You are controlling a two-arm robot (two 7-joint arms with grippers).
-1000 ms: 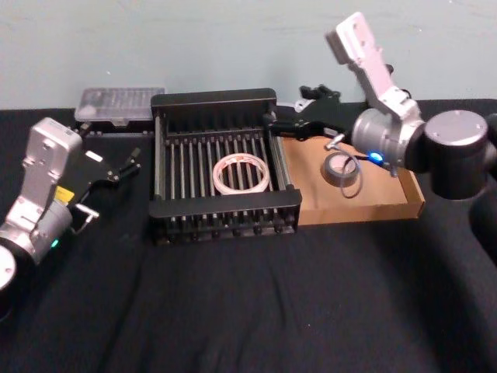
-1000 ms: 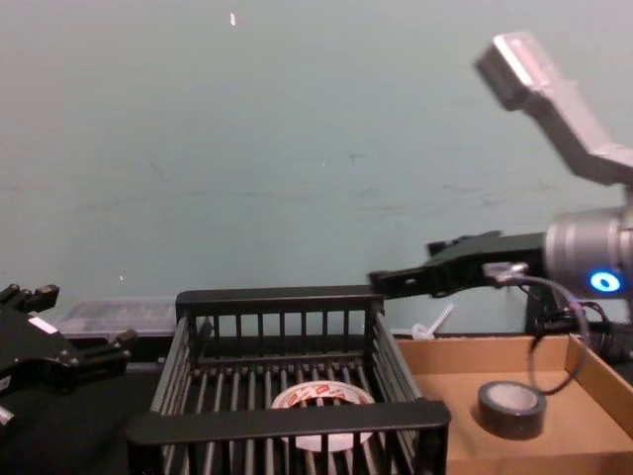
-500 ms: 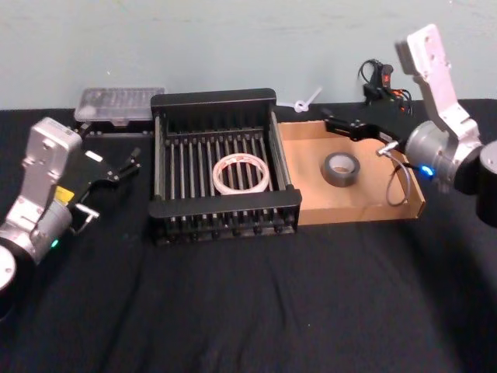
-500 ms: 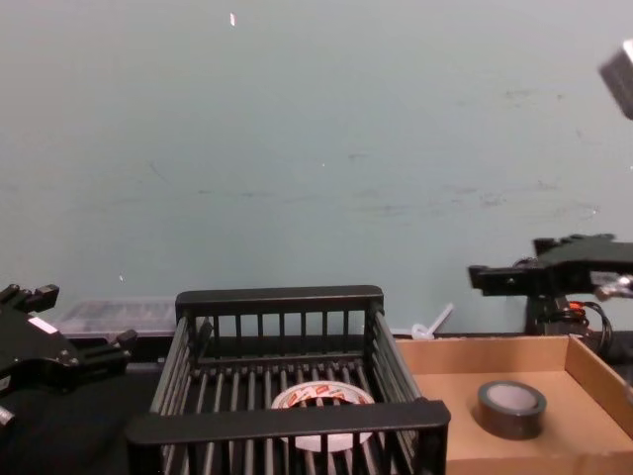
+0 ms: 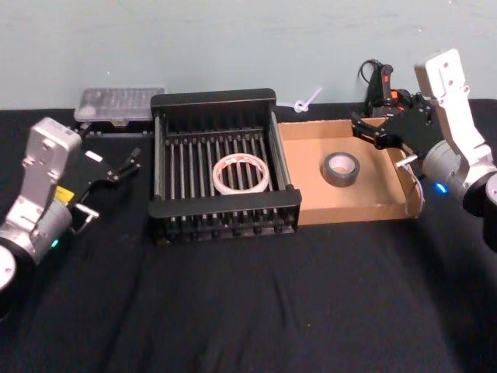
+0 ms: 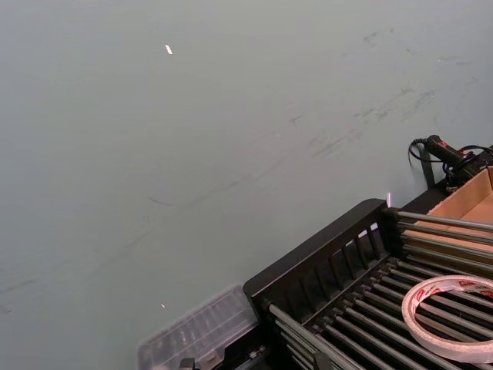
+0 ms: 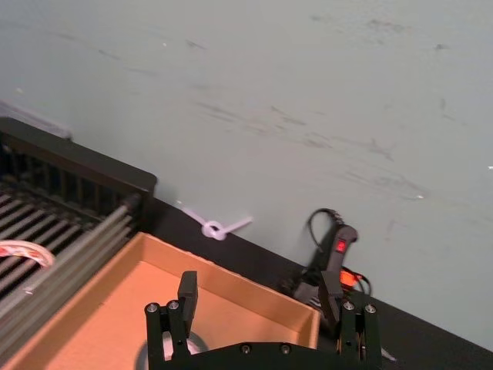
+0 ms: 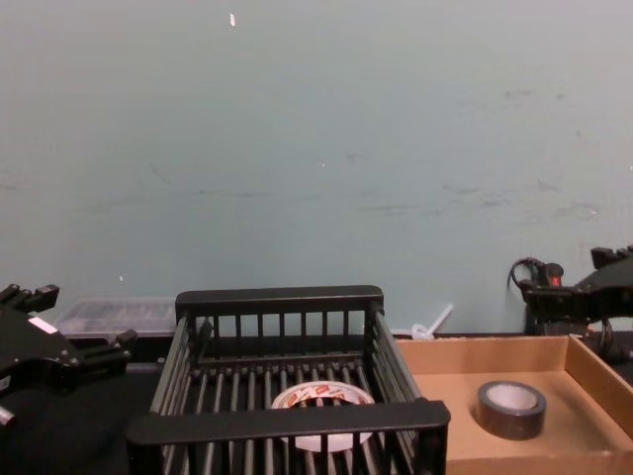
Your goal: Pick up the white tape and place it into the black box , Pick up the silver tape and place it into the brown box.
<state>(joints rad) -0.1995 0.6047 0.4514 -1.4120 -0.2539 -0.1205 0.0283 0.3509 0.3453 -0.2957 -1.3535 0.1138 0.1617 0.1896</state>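
Both halves of the job look finished. The white tape (image 5: 241,173) lies flat on the barred floor of the black box (image 5: 213,102), and the silver tape (image 5: 342,169) sits flat on the floor of the brown box (image 5: 357,210). Neither roll is held by anything.

The right gripper (image 5: 368,132) hangs above the far right corner of the brown box, beside its right wall. Its fingers (image 7: 187,291) stand wide apart with nothing between them, as the right wrist view shows. The silver tape lies below and ahead of those fingertips, well apart from them, and the black box is off to the left.

The left gripper (image 5: 126,165) is parked over the black worktop (image 5: 248,303), just outside the black box's left wall. Its fingers are wide open and empty. The white tape is off past the fingertips, behind the crate's barred side, not within their span. A clear plastic case (image 5: 120,103) lies near them against the wall.

As a judgement: nothing remains to pick or place. What is left, if anything, is for the right arm to pull clear of the cardboard box and come to rest as the left arm is.
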